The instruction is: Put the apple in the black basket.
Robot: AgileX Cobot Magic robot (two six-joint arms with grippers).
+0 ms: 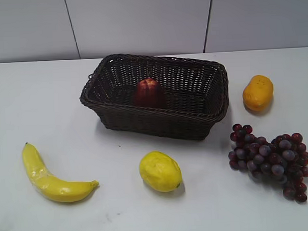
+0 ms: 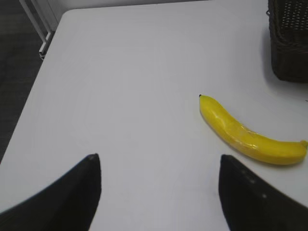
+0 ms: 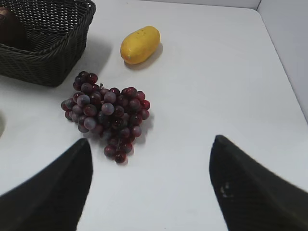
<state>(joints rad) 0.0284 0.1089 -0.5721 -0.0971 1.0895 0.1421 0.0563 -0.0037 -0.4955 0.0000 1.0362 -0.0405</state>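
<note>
The dark red apple [image 1: 149, 92] lies inside the black basket [image 1: 205, 124] at the back middle of the table. In the right wrist view a sliver of the apple [image 3: 9, 30] shows at the top left inside the basket [image 3: 48, 65]. A corner of the basket [image 2: 288, 57] shows in the left wrist view. Neither arm shows in the exterior view. My left gripper [image 2: 159, 163] is open and empty above bare table left of the banana. My right gripper [image 3: 150, 147] is open and empty, high above the table.
A banana [image 1: 47, 177] [image 2: 250, 137] lies front left. A round yellow fruit [image 1: 160, 171] lies front middle. A grape bunch [image 1: 271, 156] [image 3: 106, 110] lies front right. An orange-yellow fruit [image 1: 258, 92] [image 3: 140, 44] lies right of the basket. The table's left edge [image 2: 33, 96] is near.
</note>
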